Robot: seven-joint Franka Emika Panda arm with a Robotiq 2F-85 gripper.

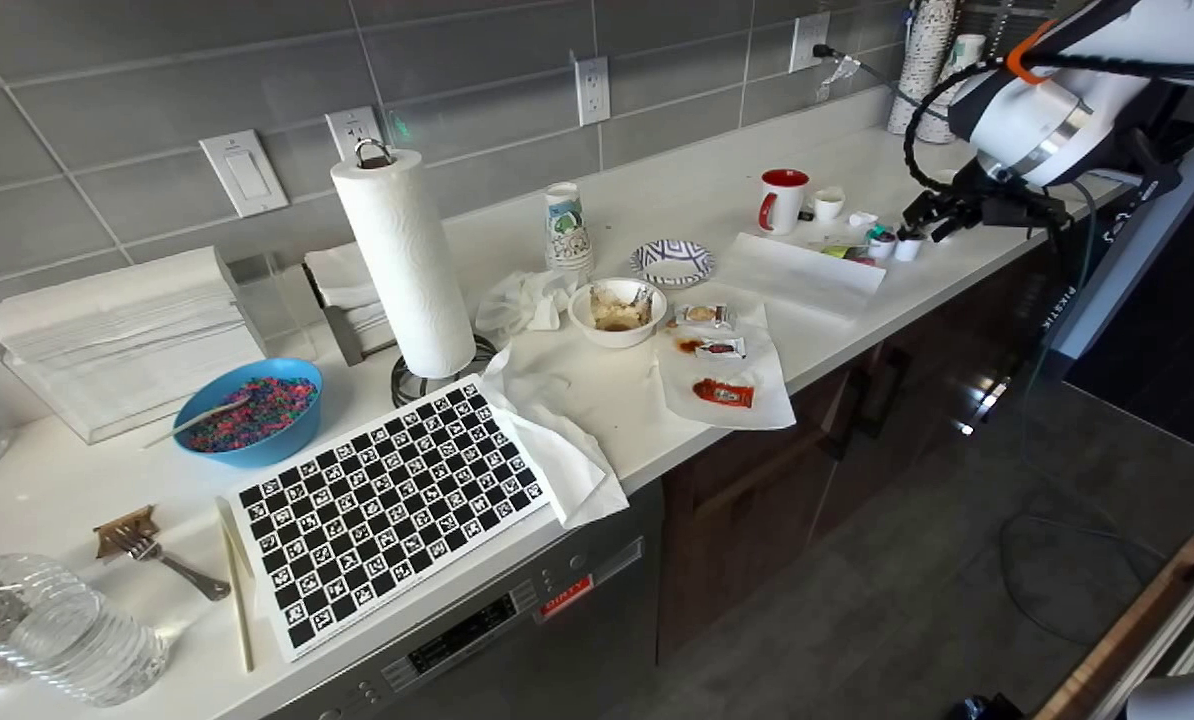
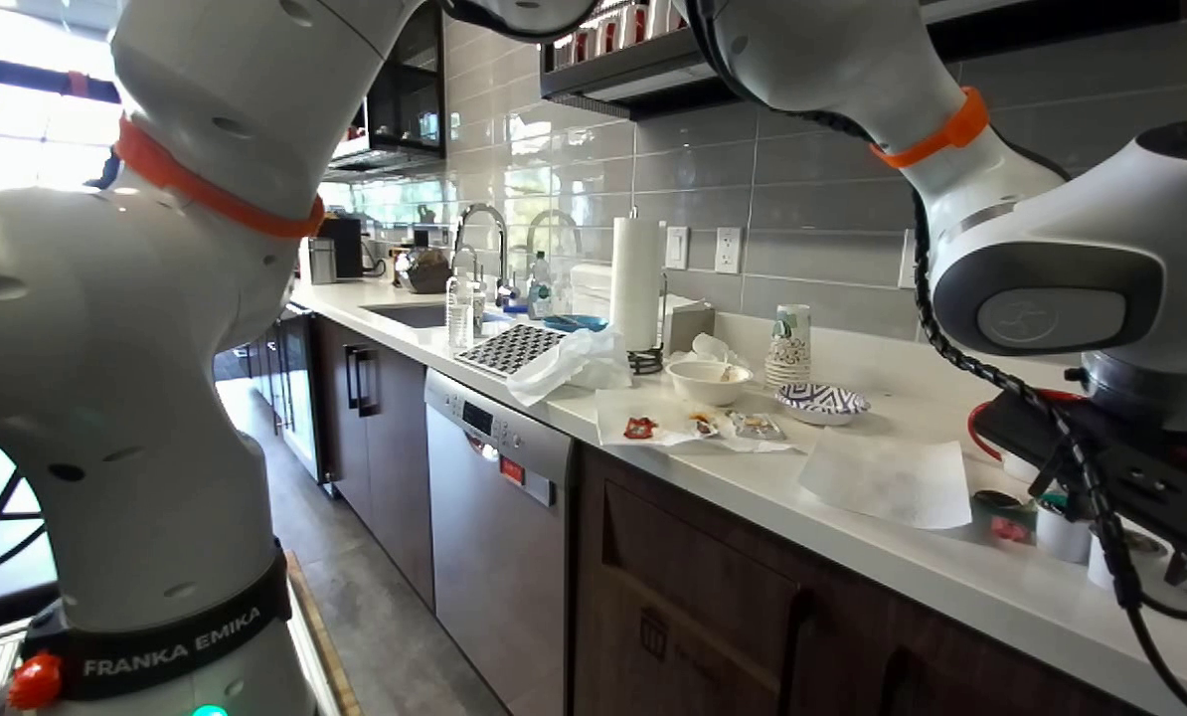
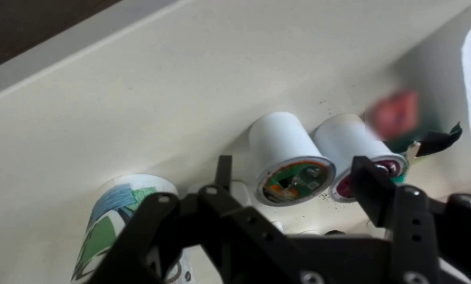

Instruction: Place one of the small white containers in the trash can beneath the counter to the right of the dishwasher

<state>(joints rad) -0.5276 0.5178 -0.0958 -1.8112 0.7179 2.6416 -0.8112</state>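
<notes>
My gripper is spread, pinching nothing, with a tub framed between my fingertips; whether they reach down around it I cannot tell. I expect it light, thin-walled and slick, stiffest at the rim, so I'd squeeze gently on opposite sides just under that lip; lower, the taper could slip. A second tub stands just beside it, partly behind one finger, and might get nudged. Only the wrist view shows the lids' print, yet it misses the dishwasher, well apart from my gripper in both exterior views. In an exterior view, a dark door nearer my gripper bears what looks like a bin mark; the can shows nowhere.
</notes>
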